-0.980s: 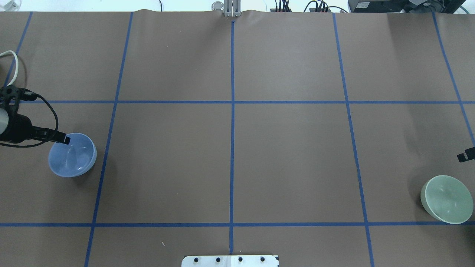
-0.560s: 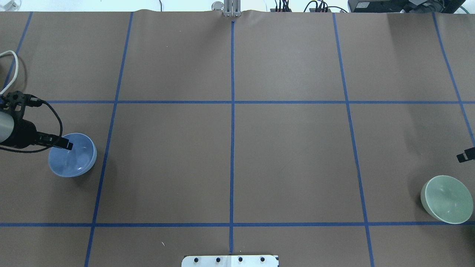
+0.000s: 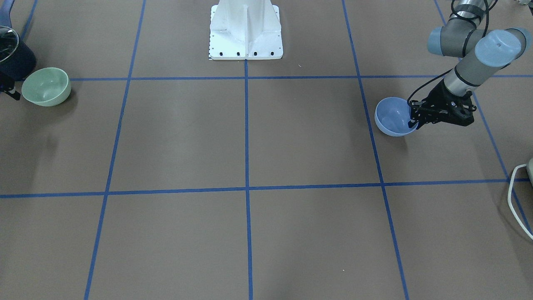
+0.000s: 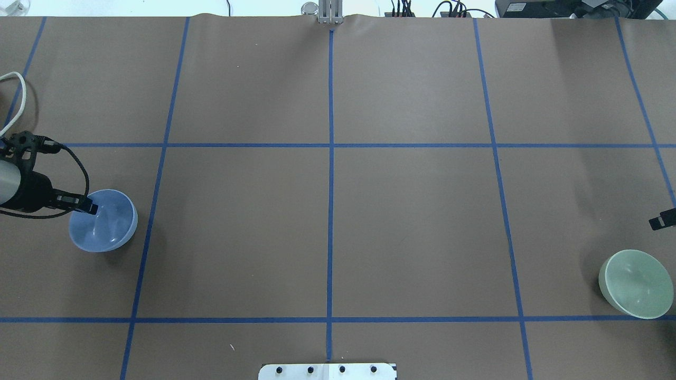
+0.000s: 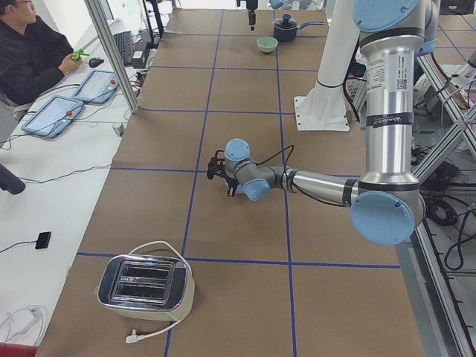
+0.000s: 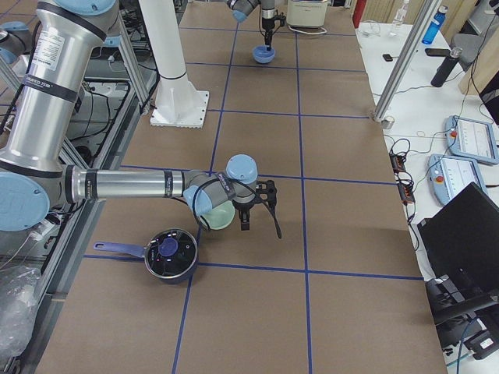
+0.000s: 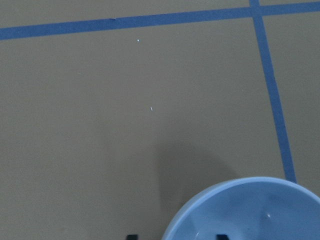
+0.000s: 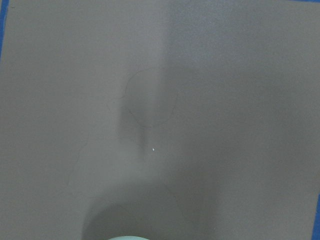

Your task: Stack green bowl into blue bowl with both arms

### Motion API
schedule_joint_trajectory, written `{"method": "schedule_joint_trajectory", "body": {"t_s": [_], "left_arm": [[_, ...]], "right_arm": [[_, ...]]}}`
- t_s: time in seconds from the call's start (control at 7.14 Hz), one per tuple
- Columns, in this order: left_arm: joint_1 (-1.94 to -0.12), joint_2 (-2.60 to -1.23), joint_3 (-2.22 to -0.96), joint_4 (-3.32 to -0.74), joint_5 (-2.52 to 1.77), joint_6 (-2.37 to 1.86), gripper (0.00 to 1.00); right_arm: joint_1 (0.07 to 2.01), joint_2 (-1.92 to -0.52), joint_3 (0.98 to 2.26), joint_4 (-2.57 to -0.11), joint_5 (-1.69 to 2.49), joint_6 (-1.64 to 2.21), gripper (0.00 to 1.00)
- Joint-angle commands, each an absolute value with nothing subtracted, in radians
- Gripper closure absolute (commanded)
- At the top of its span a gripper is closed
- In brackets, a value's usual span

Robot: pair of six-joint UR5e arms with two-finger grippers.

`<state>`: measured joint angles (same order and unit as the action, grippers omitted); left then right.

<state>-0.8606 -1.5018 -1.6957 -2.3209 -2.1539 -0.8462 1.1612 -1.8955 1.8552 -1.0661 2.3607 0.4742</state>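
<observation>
The blue bowl (image 4: 105, 224) stands upright at the table's left; it also shows in the front view (image 3: 391, 118) and the left wrist view (image 7: 250, 210). My left gripper (image 4: 91, 208) is closing, its fingers straddling the bowl's near-left rim, one inside and one outside. The green bowl (image 4: 636, 285) stands upright at the far right; it also shows in the front view (image 3: 45, 85). My right gripper (image 6: 261, 226) hangs beside the green bowl (image 6: 221, 216), apart from it, its fingers spread and empty. Only one fingertip (image 4: 663, 219) of the right gripper shows in the overhead view.
A dark lidded pot (image 6: 170, 255) stands close behind the green bowl. A toaster (image 5: 145, 286) with a white cable (image 4: 13, 95) sits beyond the blue bowl at the left end. The white pedestal (image 3: 245, 29) is at the robot's side, middle.
My left gripper has come down and slightly toward the robot over the blue bowl's rim. The bowls and the right gripper have hardly moved.
</observation>
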Motion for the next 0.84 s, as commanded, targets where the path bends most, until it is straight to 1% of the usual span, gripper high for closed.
{"method": "schedule_joint_trajectory", "body": {"t_s": [0.0, 0.28, 0.42, 0.56, 0.7], "left_arm": [[-0.861, -1.506, -1.703, -2.321, -2.155, -0.847, 1.00], [-0.876, -1.544, -1.732, -2.280, -2.263, -0.848, 1.00], [-0.914, -1.584, -1.759, -2.205, -2.314, -0.848, 1.00], [-0.919, -1.679, -1.793, -2.059, -2.319, -0.850, 1.00], [-0.919, -1.813, -1.821, -1.885, -2.312, -0.876, 1.00]], "right_arm": [[1.161, -1.894, 1.855, -1.066, 2.359, 0.476, 0.00], [1.158, -1.896, 1.850, -1.068, 2.358, 0.479, 0.00], [1.155, -1.894, 1.845, -1.071, 2.358, 0.479, 0.00], [1.147, -1.894, 1.845, -1.071, 2.358, 0.491, 0.00], [1.135, -1.894, 1.845, -1.068, 2.359, 0.517, 0.00]]}}
